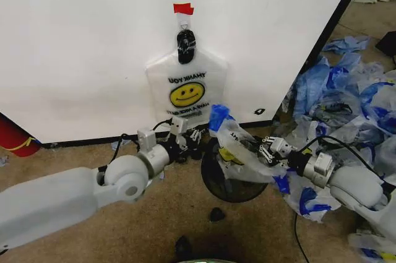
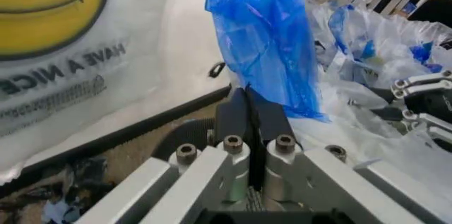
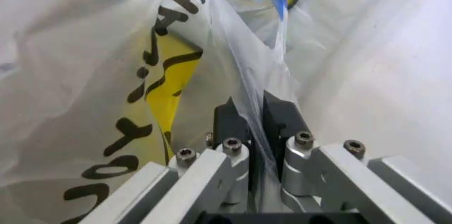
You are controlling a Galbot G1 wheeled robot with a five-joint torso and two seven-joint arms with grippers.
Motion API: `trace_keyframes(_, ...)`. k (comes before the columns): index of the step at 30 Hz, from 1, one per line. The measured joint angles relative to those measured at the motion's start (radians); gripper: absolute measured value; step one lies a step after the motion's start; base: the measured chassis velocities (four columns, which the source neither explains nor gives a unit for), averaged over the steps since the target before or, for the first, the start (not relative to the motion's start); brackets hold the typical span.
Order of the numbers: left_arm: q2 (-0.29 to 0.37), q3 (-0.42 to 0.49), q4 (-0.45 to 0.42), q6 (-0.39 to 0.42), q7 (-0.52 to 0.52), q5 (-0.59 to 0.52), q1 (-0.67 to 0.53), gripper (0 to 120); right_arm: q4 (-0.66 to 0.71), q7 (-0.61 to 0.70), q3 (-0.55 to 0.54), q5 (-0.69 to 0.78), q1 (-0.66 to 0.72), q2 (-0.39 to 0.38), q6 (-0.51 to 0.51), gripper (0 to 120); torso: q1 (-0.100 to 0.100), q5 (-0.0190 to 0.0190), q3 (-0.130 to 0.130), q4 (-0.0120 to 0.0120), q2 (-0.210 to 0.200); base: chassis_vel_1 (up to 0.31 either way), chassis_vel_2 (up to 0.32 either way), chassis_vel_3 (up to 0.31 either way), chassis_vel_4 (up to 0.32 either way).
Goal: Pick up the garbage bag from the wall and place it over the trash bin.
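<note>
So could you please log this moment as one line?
left gripper: shut on garbage bag | right gripper: shut on garbage bag | bag above trash bin

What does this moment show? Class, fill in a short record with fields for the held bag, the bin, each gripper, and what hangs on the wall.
held bag: garbage bag, stretched between both grippers over the trash bin
left gripper: fingers shut on the bag's blue handle
right gripper: fingers pinching the bag's thin plastic
trash bin: black, on the carpet below the bag
wall: another smiley bag hanging from a hook
right side: pile of blue-streaked bags
</note>
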Motion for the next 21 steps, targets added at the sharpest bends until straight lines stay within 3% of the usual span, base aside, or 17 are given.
trace_keyframes(21,0.001,-0.091,0.023,-0.018,-0.005,0.055,0.166,0,0.004,0.07,0.04,0.083,0.004,0.033,-0.003,0,0.0,0.0,0.0,0.0,0.0,0.0,0.0,0.0,0.0)
